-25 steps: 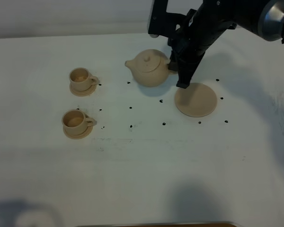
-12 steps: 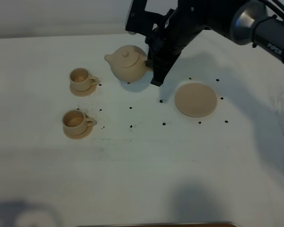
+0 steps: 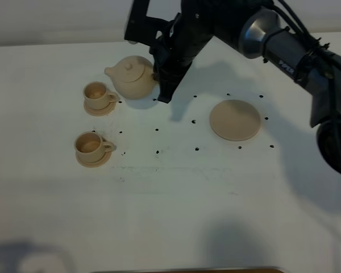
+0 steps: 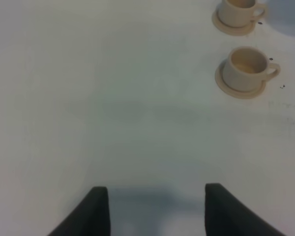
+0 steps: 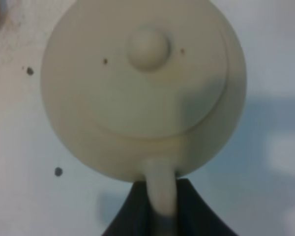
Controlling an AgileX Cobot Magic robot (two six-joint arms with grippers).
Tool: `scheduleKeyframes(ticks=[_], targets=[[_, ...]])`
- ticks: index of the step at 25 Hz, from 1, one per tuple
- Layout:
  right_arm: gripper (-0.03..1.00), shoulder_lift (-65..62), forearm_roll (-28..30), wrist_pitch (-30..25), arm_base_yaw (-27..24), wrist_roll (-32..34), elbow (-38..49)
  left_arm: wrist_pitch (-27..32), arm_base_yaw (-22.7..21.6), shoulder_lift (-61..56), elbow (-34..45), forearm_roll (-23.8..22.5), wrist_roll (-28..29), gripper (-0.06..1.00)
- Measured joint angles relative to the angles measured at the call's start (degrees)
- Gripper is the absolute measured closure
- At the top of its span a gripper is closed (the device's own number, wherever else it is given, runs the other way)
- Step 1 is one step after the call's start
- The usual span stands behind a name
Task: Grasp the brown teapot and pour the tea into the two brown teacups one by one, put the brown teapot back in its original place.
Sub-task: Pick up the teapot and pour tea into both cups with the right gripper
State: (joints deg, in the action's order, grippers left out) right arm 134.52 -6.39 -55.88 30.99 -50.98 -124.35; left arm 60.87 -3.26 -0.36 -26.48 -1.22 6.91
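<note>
The brown teapot (image 3: 131,77) hangs above the table at the back left, roughly upright, its spout pointing left. My right gripper (image 3: 159,75) is shut on its loop handle (image 5: 160,189), with a dark finger on each side of it. The pot's knobbed lid (image 5: 147,47) fills the right wrist view. The far teacup (image 3: 96,92) sits on its saucer just left of and below the spout. The near teacup (image 3: 90,145) stands in front of it. Both cups (image 4: 246,69) (image 4: 238,11) also show in the left wrist view. The wide round saucer (image 3: 235,120) lies bare at the right. My left gripper (image 4: 155,211) is open over bare table.
Small black dots (image 3: 157,129) mark the white tabletop (image 3: 176,193) around the cups and the wide saucer. The right arm (image 3: 273,40) stretches from the right edge across the back of the table.
My right gripper has carried the teapot leftward, from beside the wide saucer to just right of the far teacup. The cups and the saucer have not moved.
</note>
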Motion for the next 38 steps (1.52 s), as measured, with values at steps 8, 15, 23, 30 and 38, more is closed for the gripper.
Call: scheduleKeyframes(ticks=[8, 15, 23, 30, 38], targets=[[0.88, 2.63, 3.35, -0.87, 0.60, 0.91, -3.66, 0.00, 0.00, 0.00, 0.00, 0.00, 0.00, 0.44], [0.88, 3.25, 4.63, 0.35, 0.91, 0.91, -3.66, 0.00, 0.00, 0.00, 0.00, 0.00, 0.00, 0.44], [0.88, 4.33, 4.99, 1.93, 0.99, 1.30, -6.46, 0.00, 0.00, 0.00, 0.00, 0.00, 0.00, 0.44], [0.88, 5.54, 5.13, 2.50, 1.32, 2.17, -9.22, 0.00, 0.00, 0.00, 0.00, 0.00, 0.00, 0.44], [0.88, 6.15, 7.39, 3.10, 2.74, 2.39, -9.35, 0.00, 0.00, 0.00, 0.00, 0.00, 0.00, 0.44]])
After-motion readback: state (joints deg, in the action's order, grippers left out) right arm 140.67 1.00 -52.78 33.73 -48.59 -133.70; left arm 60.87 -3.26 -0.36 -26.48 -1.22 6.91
